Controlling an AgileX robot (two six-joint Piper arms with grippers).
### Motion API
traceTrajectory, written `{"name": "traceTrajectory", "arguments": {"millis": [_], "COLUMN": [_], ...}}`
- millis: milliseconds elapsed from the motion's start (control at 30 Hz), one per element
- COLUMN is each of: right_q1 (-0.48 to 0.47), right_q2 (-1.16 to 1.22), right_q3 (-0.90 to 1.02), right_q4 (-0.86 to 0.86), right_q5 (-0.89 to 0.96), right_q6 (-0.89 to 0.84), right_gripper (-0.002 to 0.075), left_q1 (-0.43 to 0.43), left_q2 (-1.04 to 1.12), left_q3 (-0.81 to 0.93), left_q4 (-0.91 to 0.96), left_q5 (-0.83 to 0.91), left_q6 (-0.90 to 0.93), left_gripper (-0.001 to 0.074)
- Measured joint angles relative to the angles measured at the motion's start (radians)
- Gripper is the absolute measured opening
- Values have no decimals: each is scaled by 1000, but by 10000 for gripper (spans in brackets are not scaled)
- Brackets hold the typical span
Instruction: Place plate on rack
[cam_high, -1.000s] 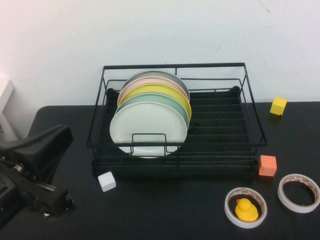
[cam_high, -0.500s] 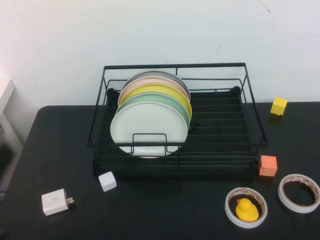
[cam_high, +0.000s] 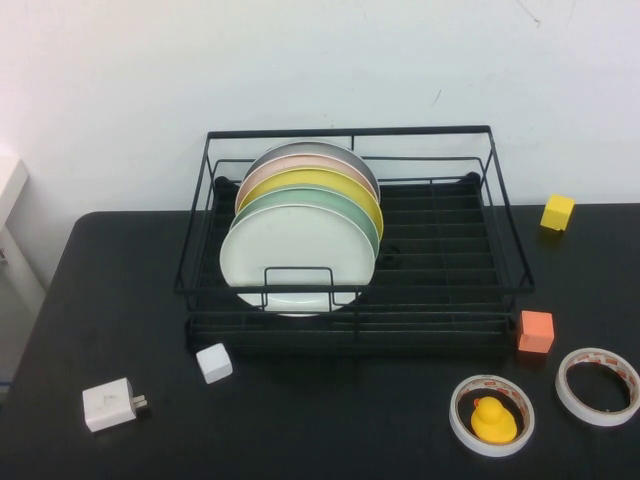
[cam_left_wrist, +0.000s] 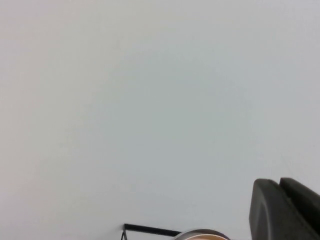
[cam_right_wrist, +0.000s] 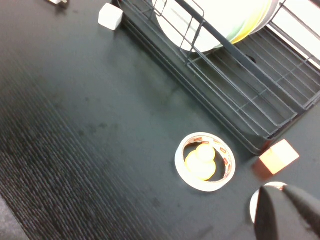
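The plate (cam_high: 297, 258) stands upright at the front of a row of plates in the left half of the rack (cam_high: 440, 258), with a green plate (cam_high: 366, 222) and a yellow plate (cam_high: 352, 185) just behind it. By the look of it the placing is done and the arms are parked; I would guess nothing is left but to stay clear.

Neither arm shows from above. The left gripper (cam_left_wrist: 285, 209) is raised and faces the wall, with only the rack's top rail and a plate edge in its view; its fingers are shut. The right gripper (cam_right_wrist: 287, 212) hangs over the desk (cam_high: 330, 420) near the duck (cam_high: 491, 418) in its tape ring (cam_high: 491, 414), empty as far as shows; its fingers are shut too.

A second ago the left arm filled the near left corner of the desk. It has pulled away, uncovering a white plug (cam_high: 111, 403) beside the white cube (cam_high: 213, 362).
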Motion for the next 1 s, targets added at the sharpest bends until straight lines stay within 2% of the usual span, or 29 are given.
{"name": "traceTrajectory", "arguments": {"millis": [33,100,167,333,400,467,600,1000], "right_q1": [0,0,0,0,0,0,0,0], "right_q2": [0,0,0,0,0,0,0,0], "right_q3": [0,0,0,0,0,0,0,0], "right_q4": [0,0,0,0,0,0,0,0], "right_q5": [0,0,0,0,0,-1,-1,-1], "right_q6": [0,0,0,0,0,0,0,0], "right_gripper": [-2,-2,-2,-2,-2,-2,-2,-2], "left_q1": [1,1,1,1,1,1,1,1], "left_q2": [0,0,0,-1,-2,-5,-5,-5], "left_q3": [0,5,17,102,149,192,240,240], "left_q4": [25,210,469,1246,1480,1608,1689,1709], "left_q5": [10,47,89,151,169,171,188,313], "left_q6": [-35,-167,-417,-1291,-1527,-1688,-1830,-1847], "left_gripper": [-1,-1,-1,-1,-1,-1,-1,-1]}}
